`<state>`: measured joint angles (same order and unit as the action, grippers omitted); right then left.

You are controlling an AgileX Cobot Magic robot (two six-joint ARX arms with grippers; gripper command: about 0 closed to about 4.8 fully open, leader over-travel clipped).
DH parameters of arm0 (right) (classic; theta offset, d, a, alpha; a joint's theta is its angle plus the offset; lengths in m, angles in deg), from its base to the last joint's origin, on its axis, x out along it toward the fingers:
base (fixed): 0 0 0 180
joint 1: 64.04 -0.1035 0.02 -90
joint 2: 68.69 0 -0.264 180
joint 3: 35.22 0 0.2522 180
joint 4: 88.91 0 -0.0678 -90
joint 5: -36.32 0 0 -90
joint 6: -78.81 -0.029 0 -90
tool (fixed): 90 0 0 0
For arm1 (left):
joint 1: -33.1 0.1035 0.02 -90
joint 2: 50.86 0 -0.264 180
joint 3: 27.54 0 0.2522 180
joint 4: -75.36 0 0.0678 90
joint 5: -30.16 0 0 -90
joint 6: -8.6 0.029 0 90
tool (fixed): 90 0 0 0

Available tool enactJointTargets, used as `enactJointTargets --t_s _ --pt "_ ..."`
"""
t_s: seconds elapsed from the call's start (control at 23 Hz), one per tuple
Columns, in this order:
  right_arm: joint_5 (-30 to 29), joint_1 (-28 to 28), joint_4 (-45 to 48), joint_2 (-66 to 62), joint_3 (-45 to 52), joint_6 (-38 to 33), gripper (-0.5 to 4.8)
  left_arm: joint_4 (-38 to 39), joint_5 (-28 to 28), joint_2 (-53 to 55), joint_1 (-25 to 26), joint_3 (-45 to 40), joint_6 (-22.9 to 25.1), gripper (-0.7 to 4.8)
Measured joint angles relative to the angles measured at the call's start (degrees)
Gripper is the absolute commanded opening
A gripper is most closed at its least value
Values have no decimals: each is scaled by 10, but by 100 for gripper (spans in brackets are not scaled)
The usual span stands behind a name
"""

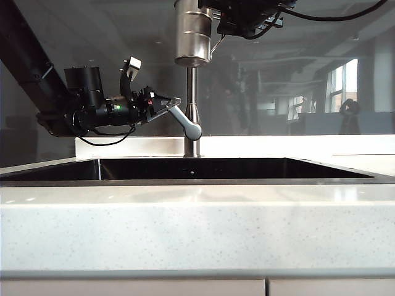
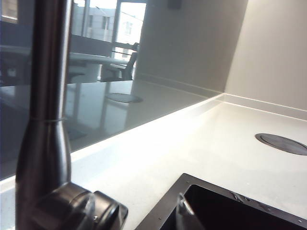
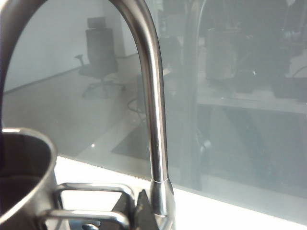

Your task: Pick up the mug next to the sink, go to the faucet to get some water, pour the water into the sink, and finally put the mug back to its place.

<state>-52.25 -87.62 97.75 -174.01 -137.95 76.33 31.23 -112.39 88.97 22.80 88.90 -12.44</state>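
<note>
You see the pale desk (image 1: 197, 228) with the black sink (image 1: 191, 169) set in it. The tall faucet (image 1: 192, 117) stands at the back of the sink. High up at the top of the faucet pipe hangs the mug (image 1: 192, 34). Your right end effector (image 1: 217, 38) is clenched on the mug's thin handle. Your left end effector (image 1: 174, 105) is at the faucet's lever (image 1: 186, 123); you cannot tell if it grips.
</note>
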Motion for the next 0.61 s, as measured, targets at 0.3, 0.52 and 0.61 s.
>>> enactJointTargets --t_s 0.3,0.52,0.61 --pt "0 0 -3 0 0 0 -8 -10 53 -1 -2 0 30 210" --pt "0 0 -5 0 0 2 -8 42 88 -1 0 0 70 210" --pt "0 0 -6 0 0 2 -8 48 88 -1 0 0 73 210"
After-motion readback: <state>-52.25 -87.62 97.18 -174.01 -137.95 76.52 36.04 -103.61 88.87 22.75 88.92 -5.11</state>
